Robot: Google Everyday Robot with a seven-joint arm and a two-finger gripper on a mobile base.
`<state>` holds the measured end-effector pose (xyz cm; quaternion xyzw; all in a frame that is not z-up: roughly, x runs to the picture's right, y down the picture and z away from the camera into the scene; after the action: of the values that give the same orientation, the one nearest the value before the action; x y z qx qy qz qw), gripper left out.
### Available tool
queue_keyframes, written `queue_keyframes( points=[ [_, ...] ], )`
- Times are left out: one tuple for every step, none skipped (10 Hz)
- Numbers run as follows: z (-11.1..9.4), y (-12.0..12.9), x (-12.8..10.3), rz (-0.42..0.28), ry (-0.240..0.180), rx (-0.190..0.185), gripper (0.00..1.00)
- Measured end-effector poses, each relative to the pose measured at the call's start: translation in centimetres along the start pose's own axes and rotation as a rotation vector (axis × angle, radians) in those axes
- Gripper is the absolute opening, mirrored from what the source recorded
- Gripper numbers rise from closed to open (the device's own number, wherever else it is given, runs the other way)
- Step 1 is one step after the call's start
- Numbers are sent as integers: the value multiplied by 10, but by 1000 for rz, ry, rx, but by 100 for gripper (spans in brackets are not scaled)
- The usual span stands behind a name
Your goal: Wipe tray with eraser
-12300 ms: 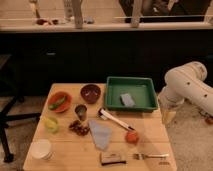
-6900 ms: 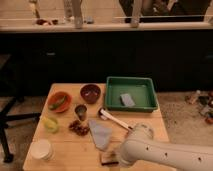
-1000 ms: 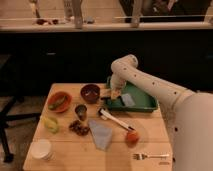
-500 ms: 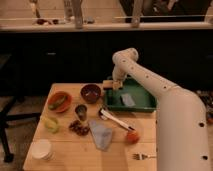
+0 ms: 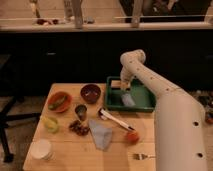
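Note:
The green tray (image 5: 145,105) stands at the back right of the wooden table. My gripper (image 5: 122,86) points down into the tray's back left corner, low over its floor. It is shut on the eraser (image 5: 121,85), which shows as a small pale tan block at the fingertips. A small grey-blue pad (image 5: 128,100) lies on the tray floor just in front of the gripper. My white arm (image 5: 170,115) rises from the lower right and bends over the tray.
Left of the tray is a dark red bowl (image 5: 91,93). An orange bowl (image 5: 59,101), a small cup (image 5: 81,111), a blue-grey cloth (image 5: 101,135), a white-handled utensil (image 5: 115,120), a red fruit (image 5: 132,136), a fork (image 5: 142,156) and a white cup (image 5: 41,149) are also on the table.
The eraser has left the table's front, where it lay at first. Over the last second the gripper moved from over the tray's back left edge down toward the tray floor.

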<state>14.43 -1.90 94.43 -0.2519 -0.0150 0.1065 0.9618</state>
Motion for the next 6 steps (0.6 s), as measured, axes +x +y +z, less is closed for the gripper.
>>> queue_keyframes(
  points=[
    [10, 5, 8, 15, 5, -15, 0],
    [19, 11, 8, 21, 4, -29, 0],
    [32, 19, 5, 29, -1, -48, 0],
    [44, 26, 2, 35, -9, -64, 0],
    [47, 29, 0, 37, -12, -70, 0],
    [48, 29, -2, 38, -16, -74, 0]
  ],
)
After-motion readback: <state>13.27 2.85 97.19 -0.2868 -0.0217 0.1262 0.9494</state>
